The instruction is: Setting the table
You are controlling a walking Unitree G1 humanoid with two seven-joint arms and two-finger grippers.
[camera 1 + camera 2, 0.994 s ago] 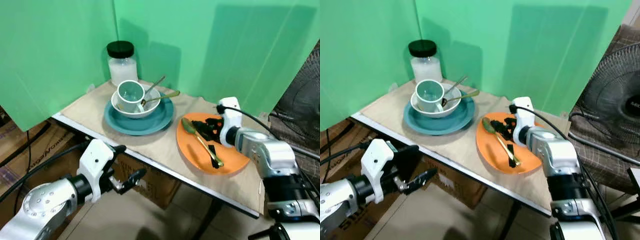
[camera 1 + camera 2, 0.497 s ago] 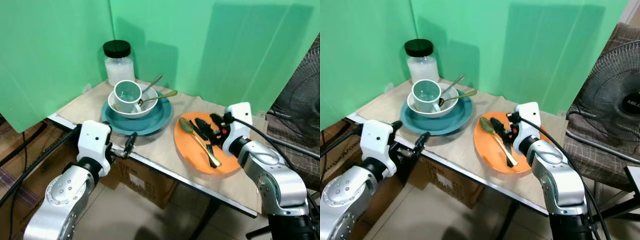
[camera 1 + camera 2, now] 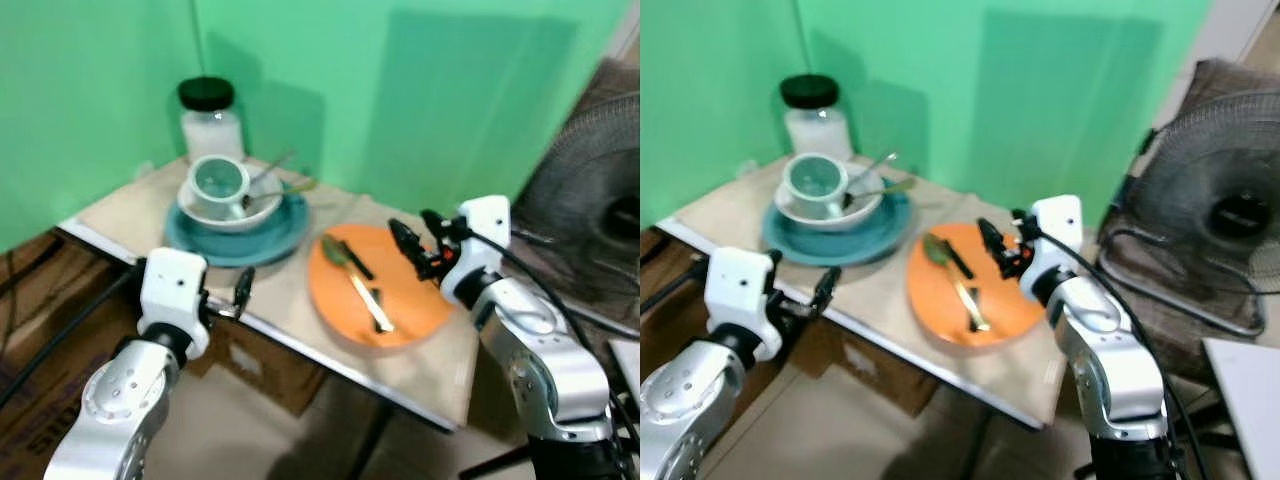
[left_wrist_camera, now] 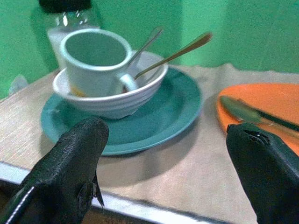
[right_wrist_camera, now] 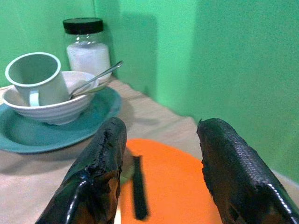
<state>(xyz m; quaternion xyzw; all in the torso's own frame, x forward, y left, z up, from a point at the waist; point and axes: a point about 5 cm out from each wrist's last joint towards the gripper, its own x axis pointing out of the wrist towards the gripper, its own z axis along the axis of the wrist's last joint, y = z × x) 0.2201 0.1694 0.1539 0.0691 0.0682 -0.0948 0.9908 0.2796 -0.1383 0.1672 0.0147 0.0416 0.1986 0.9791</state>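
Resting on the cloth-covered table (image 3: 300, 290): orange plate (image 3: 410, 300) toward 3 o'clock of the tabletop, teal plate (image 3: 275, 235) toward 9 o'clock, well apart from each other.

Orange plate load: spoon (image 3: 352, 282) with greenish bowl end toward 11 o'clock and gold handle toward 5 o'clock; dark utensil (image 3: 958, 261) just beside the spoon bowl, type not determinable from blur.

Teal plate load: white bowl (image 4: 135, 91), holding a pale cup (image 4: 96, 60) tilted with its mouth up, handle toward the camera in the left wrist view. Two long utensil handles (image 4: 180, 49) leaning on the bowl rim, pointing toward 2 o'clock.

Standing at 12 o'clock of the teal plate, near the green backdrop (image 3: 420, 90): jar (image 3: 211, 118) with black lid and white contents.

Right gripper (image 3: 410, 240) positioned above the 2 o'clock edge of the orange plate, fingers spread apart, holding nothing.

Left gripper (image 3: 235, 295) positioned at the table's near edge, at 6 o'clock of the teal plate, fingers spread wide, holding nothing.

Standing at 3 o'clock beyond the table: fan (image 3: 1215, 215).
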